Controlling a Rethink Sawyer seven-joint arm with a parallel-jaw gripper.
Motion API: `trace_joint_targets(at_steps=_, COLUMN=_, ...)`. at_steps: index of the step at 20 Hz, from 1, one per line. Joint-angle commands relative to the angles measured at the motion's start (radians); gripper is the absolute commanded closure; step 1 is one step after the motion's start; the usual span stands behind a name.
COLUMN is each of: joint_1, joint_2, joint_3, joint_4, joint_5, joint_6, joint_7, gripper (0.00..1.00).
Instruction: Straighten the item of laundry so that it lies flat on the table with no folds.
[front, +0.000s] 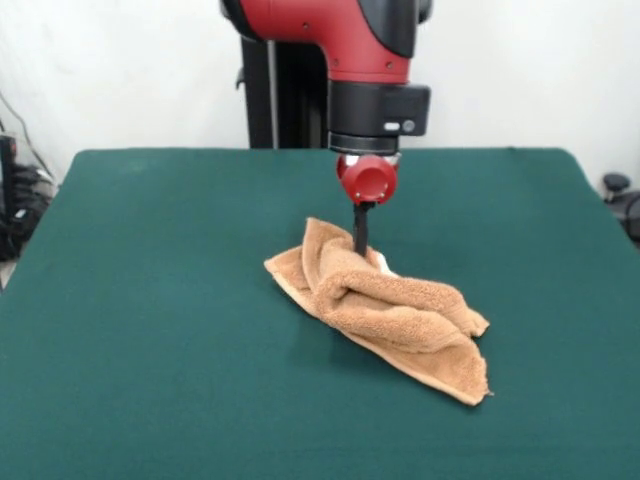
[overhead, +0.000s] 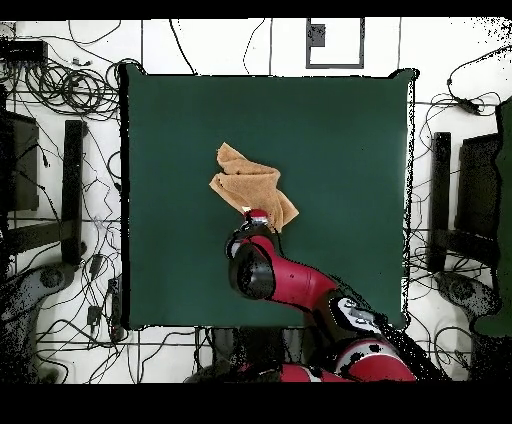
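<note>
The tan-orange towel (front: 385, 310) lies crumpled in thick folds near the middle of the dark green table (front: 150, 300). A bit of its white label (front: 383, 263) shows at the far edge. My gripper (front: 360, 243) hangs down at a slight tilt from the red wrist. Its dark fingers are pressed together on the towel's far edge, with the tips hidden behind a raised fold. In the overhead view the towel (overhead: 250, 187) is bunched at the table's middle (overhead: 350, 150), and the gripper (overhead: 258, 216) sits at the towel's edge nearest the robot's base.
The red and black arm (overhead: 300, 285) reaches in over the table's edge at the base side. Cables and black stands lie on the floor around the table.
</note>
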Motion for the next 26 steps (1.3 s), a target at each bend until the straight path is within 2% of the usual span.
trace_joint_targets(at_steps=1, joint_1=0.051, joint_2=0.054, joint_3=-0.033, joint_4=-0.099, joint_5=0.031, joint_6=0.114, joint_7=-0.017, gripper=1.0)
trace_joint_targets(at_steps=8, joint_1=0.065, joint_2=0.047, joint_3=-0.052, joint_4=-0.109, joint_5=0.033, joint_6=0.148, joint_7=-0.017, gripper=1.0)
trace_joint_targets(at_steps=11, joint_1=0.094, joint_2=-0.035, joint_3=-0.07, joint_4=-0.085, joint_5=0.058, joint_6=0.239, joint_7=-0.01, gripper=1.0)
trace_joint_targets(at_steps=12, joint_1=0.118, joint_2=-0.093, joint_3=-0.087, joint_4=-0.076, joint_5=0.078, joint_6=0.315, joint_7=-0.008, gripper=1.0)
trace_joint_targets(at_steps=16, joint_1=0.185, joint_2=-0.195, joint_3=-0.142, joint_4=-0.09, joint_5=0.104, joint_6=0.486, joint_7=0.013, gripper=1.0)
trace_joint_targets(at_steps=26, joint_1=0.257, joint_2=-0.325, joint_3=-0.201, joint_4=-0.126, joint_5=0.093, joint_6=0.729, joint_7=0.078, gripper=1.0)
